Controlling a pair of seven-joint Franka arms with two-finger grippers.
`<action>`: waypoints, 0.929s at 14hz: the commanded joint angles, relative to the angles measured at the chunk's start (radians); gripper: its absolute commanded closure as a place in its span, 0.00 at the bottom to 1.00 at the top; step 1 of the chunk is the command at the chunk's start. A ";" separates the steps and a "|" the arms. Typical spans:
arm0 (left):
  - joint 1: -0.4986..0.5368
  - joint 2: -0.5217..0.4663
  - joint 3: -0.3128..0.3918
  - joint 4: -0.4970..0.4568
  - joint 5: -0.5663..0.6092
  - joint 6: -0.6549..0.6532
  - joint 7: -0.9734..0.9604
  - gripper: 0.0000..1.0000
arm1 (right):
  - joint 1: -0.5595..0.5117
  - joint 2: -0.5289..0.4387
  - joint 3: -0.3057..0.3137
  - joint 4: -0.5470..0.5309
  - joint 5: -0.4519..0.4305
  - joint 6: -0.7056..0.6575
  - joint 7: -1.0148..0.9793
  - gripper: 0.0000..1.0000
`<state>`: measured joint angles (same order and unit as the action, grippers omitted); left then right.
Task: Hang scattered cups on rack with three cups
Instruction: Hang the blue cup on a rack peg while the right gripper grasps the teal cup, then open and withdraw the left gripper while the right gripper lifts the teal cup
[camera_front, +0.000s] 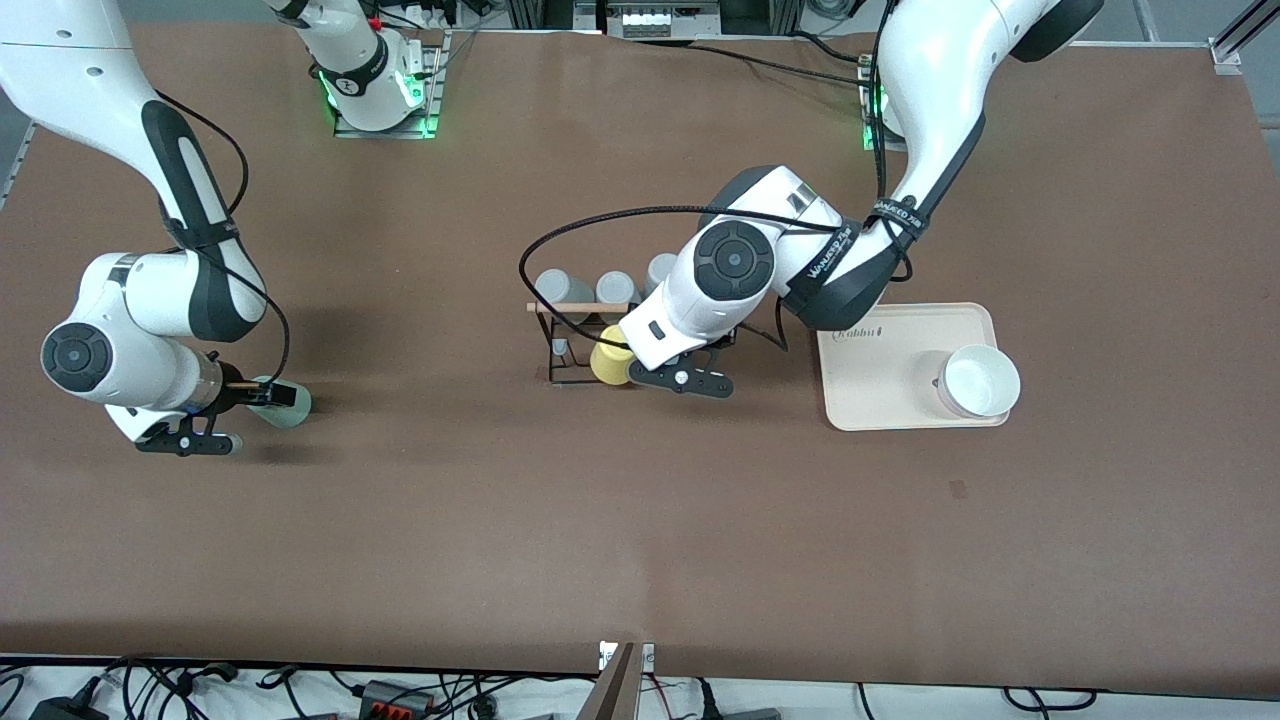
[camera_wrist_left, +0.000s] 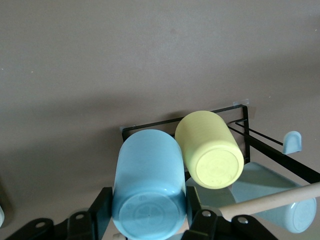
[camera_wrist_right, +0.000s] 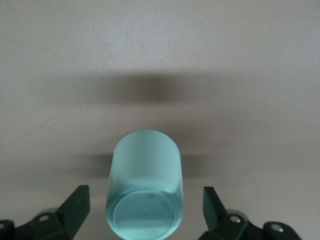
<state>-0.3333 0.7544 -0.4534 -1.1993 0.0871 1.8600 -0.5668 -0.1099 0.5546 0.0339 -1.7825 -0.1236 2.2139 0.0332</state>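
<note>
My left gripper (camera_front: 640, 366) (camera_wrist_left: 149, 206) is shut on the light blue cup (camera_wrist_left: 149, 187), its fingers (camera_wrist_left: 101, 205) pressed on both sides. It holds the cup at the black wire rack (camera_front: 560, 345) (camera_wrist_left: 186, 120), close beside the yellow cup (camera_front: 609, 363) (camera_wrist_left: 211, 150) that sits on the rack. In the front view the arm hides the blue cup. My right gripper (camera_front: 272, 398) (camera_wrist_right: 145, 200) is open around the pale mint-green cup (camera_front: 292, 404) (camera_wrist_right: 145, 187) at the right arm's end of the table, with a gap on each side.
Three grey cups (camera_front: 565, 288) hang on the rack under its wooden rod (camera_front: 580, 307) (camera_wrist_left: 272, 202). A beige tray (camera_front: 880, 400) with a white bowl (camera_front: 982, 380) lies beside the rack toward the left arm's end.
</note>
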 joint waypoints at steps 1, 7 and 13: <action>0.016 0.006 0.007 0.029 0.013 -0.002 0.005 0.00 | -0.010 -0.036 0.014 -0.041 -0.014 0.014 -0.015 0.00; 0.238 -0.139 -0.002 0.041 0.013 -0.198 0.004 0.00 | -0.010 -0.038 0.017 -0.031 -0.013 0.006 -0.073 0.61; 0.438 -0.326 -0.001 0.020 0.013 -0.447 0.140 0.00 | 0.022 -0.105 0.118 0.099 0.007 -0.153 -0.062 0.67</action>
<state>0.0893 0.5130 -0.4447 -1.1333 0.0874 1.4560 -0.4577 -0.0975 0.4802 0.0970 -1.7538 -0.1229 2.1625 -0.0287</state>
